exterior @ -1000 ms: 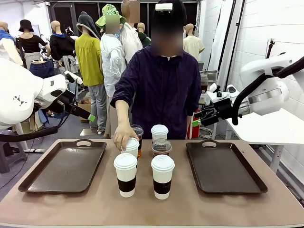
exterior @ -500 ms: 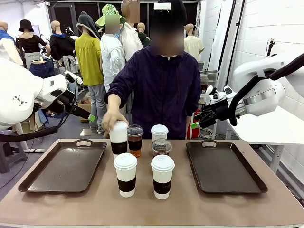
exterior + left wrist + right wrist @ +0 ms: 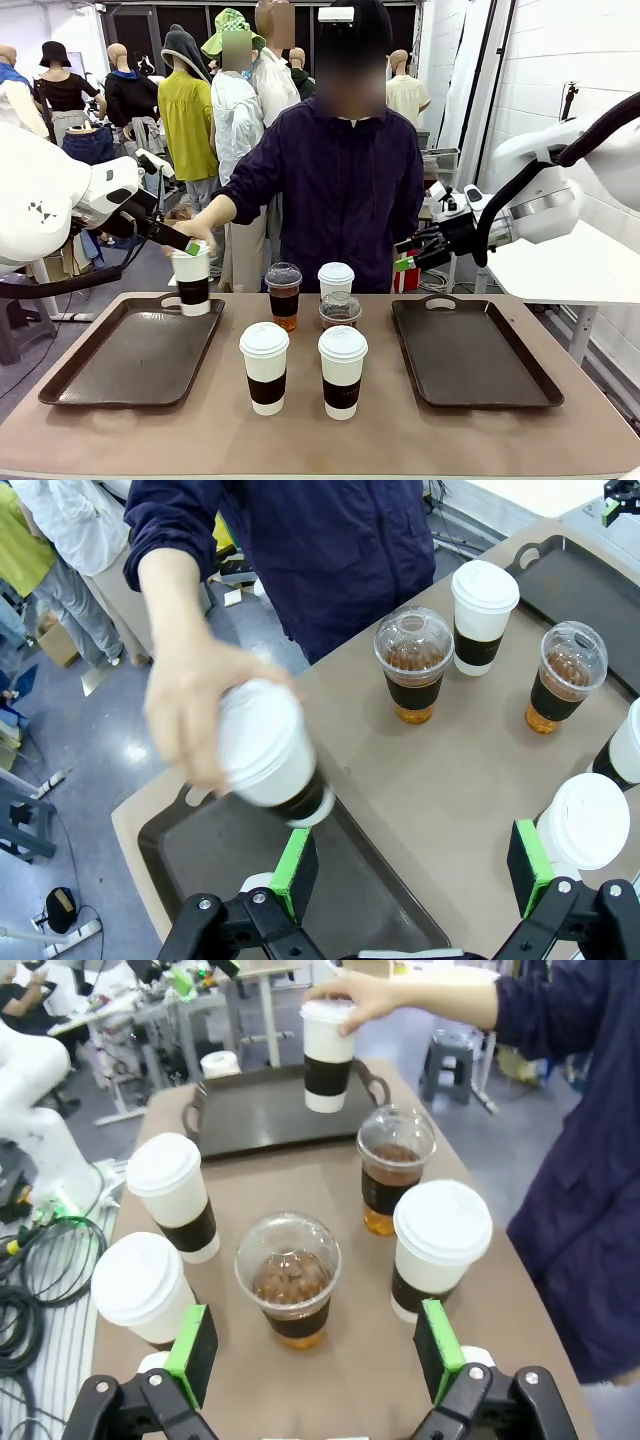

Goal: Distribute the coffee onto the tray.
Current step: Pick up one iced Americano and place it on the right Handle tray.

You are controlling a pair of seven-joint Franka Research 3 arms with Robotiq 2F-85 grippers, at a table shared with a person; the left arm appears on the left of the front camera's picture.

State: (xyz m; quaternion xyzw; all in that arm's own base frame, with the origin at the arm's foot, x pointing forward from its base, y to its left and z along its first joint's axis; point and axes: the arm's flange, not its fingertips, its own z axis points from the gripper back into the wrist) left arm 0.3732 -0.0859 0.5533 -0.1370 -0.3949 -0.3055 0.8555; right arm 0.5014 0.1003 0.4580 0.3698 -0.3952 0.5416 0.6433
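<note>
The table (image 3: 400, 440) carries two dark trays, the left tray (image 3: 120, 360) at 9 o'clock and the right tray (image 3: 470, 355) at 3 o'clock, both bare. A person stands at the far side, at 12 o'clock. Between the trays stand five cups: two white sleeved cups (image 3: 265, 367) (image 3: 342, 371) side by side nearest the robot, and behind them a tall dome cup (image 3: 284, 296), a short dome cup (image 3: 340, 310) and a third white cup (image 3: 336, 280). The person's hand (image 3: 195, 235) grips a sixth, the held cup (image 3: 191, 280), by its lid over the left tray's far rim near the handle - whether its base touches the tray I cannot tell. The left gripper (image 3: 412, 870) is spread wide and holds nothing; in its wrist view the held cup (image 3: 268, 750) is tilted at about 11 o'clock from the gap, just above one green pad and outside the jaws. The right gripper (image 3: 314, 1352) is also spread wide and holds nothing - in its wrist view the short dome cup (image 3: 290, 1278) stands at 12 o'clock just past the gap, the third white cup (image 3: 440, 1245) at 1 o'clock, and the held cup (image 3: 328, 1055) far off at 12 o'clock.
</note>
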